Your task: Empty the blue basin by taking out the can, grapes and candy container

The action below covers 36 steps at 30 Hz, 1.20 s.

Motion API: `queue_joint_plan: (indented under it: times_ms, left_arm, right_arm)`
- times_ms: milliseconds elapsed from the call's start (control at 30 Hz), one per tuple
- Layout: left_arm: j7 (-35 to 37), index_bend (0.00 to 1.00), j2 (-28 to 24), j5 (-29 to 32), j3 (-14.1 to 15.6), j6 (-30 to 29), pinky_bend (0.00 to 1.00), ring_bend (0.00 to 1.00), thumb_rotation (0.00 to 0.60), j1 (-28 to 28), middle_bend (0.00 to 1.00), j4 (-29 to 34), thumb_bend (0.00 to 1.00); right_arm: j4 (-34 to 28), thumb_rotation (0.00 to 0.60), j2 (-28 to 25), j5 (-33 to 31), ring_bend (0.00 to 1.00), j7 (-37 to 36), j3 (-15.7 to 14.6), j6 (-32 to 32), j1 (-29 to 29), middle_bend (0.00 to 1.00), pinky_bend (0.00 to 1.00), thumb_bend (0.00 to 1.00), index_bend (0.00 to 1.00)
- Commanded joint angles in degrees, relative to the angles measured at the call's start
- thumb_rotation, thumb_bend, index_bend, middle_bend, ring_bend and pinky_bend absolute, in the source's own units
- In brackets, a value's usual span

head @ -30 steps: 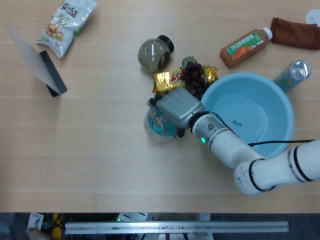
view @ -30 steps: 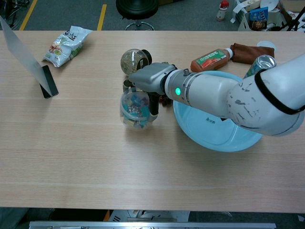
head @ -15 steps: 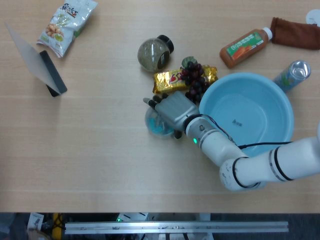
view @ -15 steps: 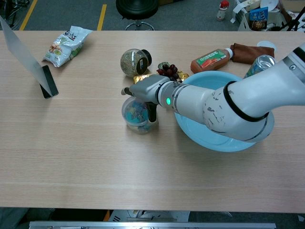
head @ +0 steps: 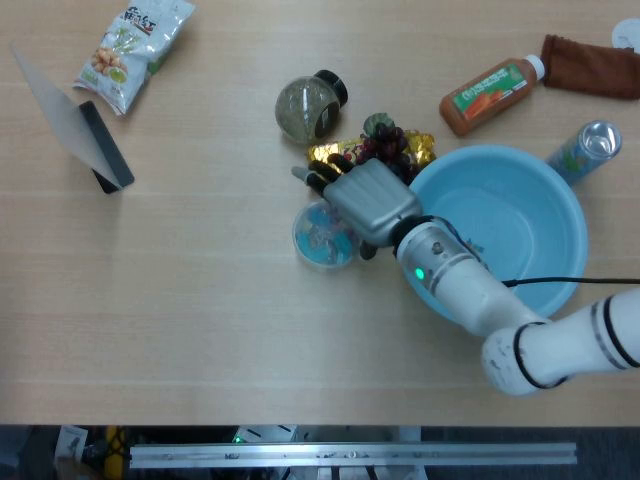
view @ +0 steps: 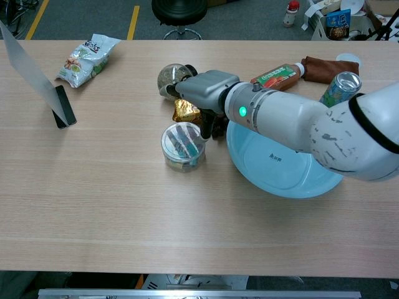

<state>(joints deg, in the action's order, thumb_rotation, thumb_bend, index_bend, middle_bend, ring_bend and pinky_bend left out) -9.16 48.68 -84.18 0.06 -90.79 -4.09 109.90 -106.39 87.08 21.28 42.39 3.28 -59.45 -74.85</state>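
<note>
Candy container out of the basin, right hand open above it

The candy container, a clear round tub with colourful sweets under a see-through lid, stood upright on the pale wooden table, just left of the blue basin. The right hand hovered over it with fingers spread, holding nothing. One can stood beside the basin's far right rim; one bunch of grapes lay on a gold wrapper at its left rim. Grey floor lay beyond the table.
</note>
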Motion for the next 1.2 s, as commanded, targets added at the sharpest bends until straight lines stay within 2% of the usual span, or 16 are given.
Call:
queue_joint_plan:
  times_ms: [33,233,567,633,767,833,967,1200]
  left_arm:
    - [-0.1,0.29,-0.1,0.0,-0.2,0.3,0.17,0.19,0.6,0.4,0.23,-0.1,0.27]
    - [-0.4,0.29,-0.2,-0.5,-0.5,1.0,0.17,0.19,0.6,1.2,0.23,-0.1,0.27]
    - [-1.0,0.29,0.3,-0.8,-0.7,1.7,0.17,0.19,0.6,2.0,0.23,0.3,0.27]
    - [-1.0,0.29,0.3,-0.7,-0.7,1.9,0.17,0.19,0.6,2.2,0.23,0.2,0.27]
    - [-1.0,0.29,0.3,-0.8,-0.7,2.0,0.17,0.19,0.6,2.3,0.23,0.0,0.27]
    - [-1.2,0.29,0.4,-0.9,-0.7,2.3,0.17,0.19,0.6,2.6,0.23,-0.3,0.27]
    - [-2.0,0.29,0.6,-1.0,-0.8,2.0,0.17,0.19,0.6,2.7,0.23,-1.0,0.27]
    - [-2.0,0.29,0.8,-1.1,-0.8,2.1,0.17,0.19,0.6,2.8,0.23,-0.7,0.27]
  right_arm:
    - [-5.7,0.6,-5.1,6.6,0.12,-2.5,-1.6,-5.9,4.7,0.16,0.28,0.14,0.0]
    - [-12.8,0.6,-12.2,14.1,0.13,-2.8,-5.1,-12.5,10.6,0.18,0.28,0.14,0.0]
    - [-19.0,0.6,-20.2,30.3,0.13,-2.4,-11.0,-24.5,21.7,0.2,0.28,0.15,0.0]
    - [-19.3,0.6,-20.9,33.8,0.13,-3.0,-12.1,-27.0,24.7,0.21,0.28,0.16,0.0]
    - [-19.2,0.6,-21.3,36.8,0.13,-3.1,-13.1,-29.1,27.3,0.23,0.28,0.17,0.0]
    - [-19.6,0.6,-22.3,40.9,0.13,-3.8,-15.6,-33.3,32.2,0.23,0.28,0.17,0.0]
    - [-18.3,0.6,-23.4,47.0,0.13,-4.5,-18.4,-36.9,38.1,0.23,0.28,0.17,0.01]
    - [-16.7,0.6,-25.2,53.3,0.13,-6.4,-20.2,-42.3,47.4,0.23,0.28,0.18,0.03]
